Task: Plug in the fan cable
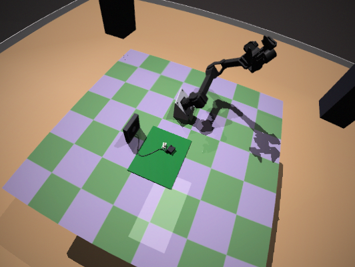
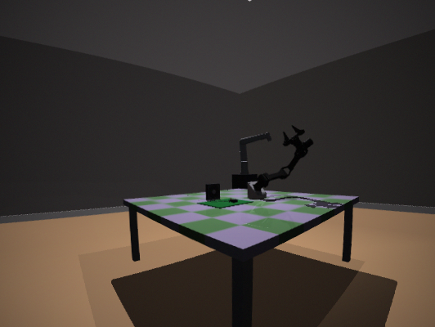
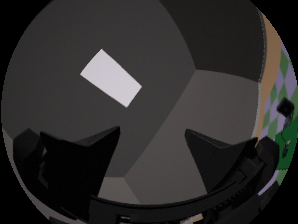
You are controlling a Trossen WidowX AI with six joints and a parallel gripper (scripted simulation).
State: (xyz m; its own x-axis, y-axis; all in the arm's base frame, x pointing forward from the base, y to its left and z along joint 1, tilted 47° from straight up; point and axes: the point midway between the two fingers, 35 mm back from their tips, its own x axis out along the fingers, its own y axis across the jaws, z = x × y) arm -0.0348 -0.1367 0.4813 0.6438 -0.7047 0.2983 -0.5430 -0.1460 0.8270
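Note:
The black fan [image 1: 131, 129] [image 2: 213, 191] [image 3: 285, 107] stands upright beside the green board [image 1: 151, 171] [image 2: 220, 205]. Its dark cable [image 1: 147, 155] curves over the board's edge to a small black block beside a white part [image 1: 164, 145] near the middle of the board. At this size I cannot tell the plug from the four-pin header there, nor whether they are joined. My gripper [image 1: 259, 44] [image 2: 289, 130] [image 3: 153, 131] is open and empty. It is raised high, far from the fan and board, with its fingers pointing upward.
The small black block [image 1: 171, 149] [image 2: 233, 200] stands on the board right beside the white part. The arm's base [image 1: 183, 111] [image 2: 256, 191] stands on the checkered table [image 1: 220, 217] [image 2: 245, 239] behind the board. Dark pillar-like objects [image 1: 118, 17] [image 1: 338, 100] stand beyond the table.

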